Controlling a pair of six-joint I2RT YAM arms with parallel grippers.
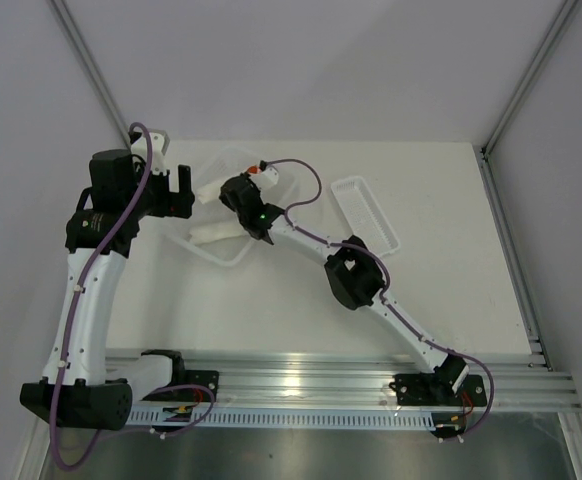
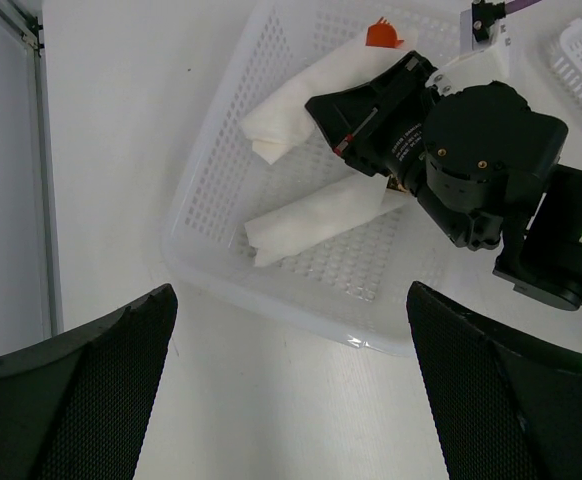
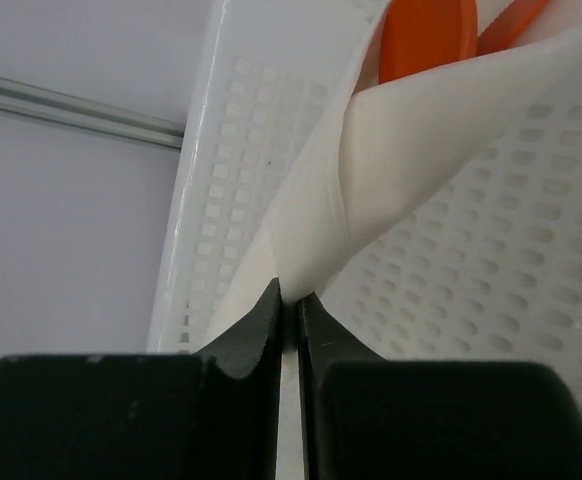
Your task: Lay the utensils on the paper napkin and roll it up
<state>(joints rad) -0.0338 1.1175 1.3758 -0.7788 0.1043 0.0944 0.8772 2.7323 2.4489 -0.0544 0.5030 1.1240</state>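
Beside the basket (image 3: 221, 190) wall, right gripper (image 3: 289, 292) pinching paper napkin (image 3: 441, 140) edge, left gripper (image 2: 291, 310) spread wide over its rim

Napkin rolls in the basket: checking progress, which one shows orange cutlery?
The roll pinched by the right gripper, orange tip poking out; the other roll shows none.

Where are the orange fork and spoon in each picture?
Top view: the orange utensils are a tiny speck, upper middle, at the far edge of the white basket.
Left wrist view: orange tips at the top edge, poking out of the upper napkin roll.
Right wrist view: big orange shapes at the top right, inside the folded napkin.
Shared landmark: the white basket with holes shows in all three.
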